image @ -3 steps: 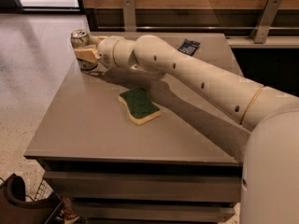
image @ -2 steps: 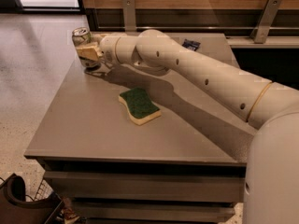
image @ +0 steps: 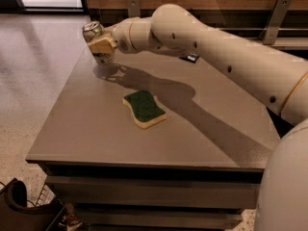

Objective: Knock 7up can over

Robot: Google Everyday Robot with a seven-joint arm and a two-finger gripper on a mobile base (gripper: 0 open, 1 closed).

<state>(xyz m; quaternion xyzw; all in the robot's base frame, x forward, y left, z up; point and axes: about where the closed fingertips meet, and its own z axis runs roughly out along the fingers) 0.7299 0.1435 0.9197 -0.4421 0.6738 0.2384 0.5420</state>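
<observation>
Since a second ago the 7up can [image: 93, 30] has shifted a little to the right and now leans, its silver top tipped toward the left edge, where before it stood upright. It is held up in the air above the far left corner of the surface [image: 96, 134], its lower body showing under the gripper [image: 102, 44] and a dark shadow lying just below it. The gripper lies across the front of the can, clenched on it. The cream arm [image: 207, 40] has risen at its bend (it was lower before) and reaches in from the right, casting a long shadow over the surface. A green-topped sponge [image: 144, 109] lies near the middle, well apart from the can and unmoved. A dark blue packet [image: 192, 57] peeks out just under the arm at the far edge.
</observation>
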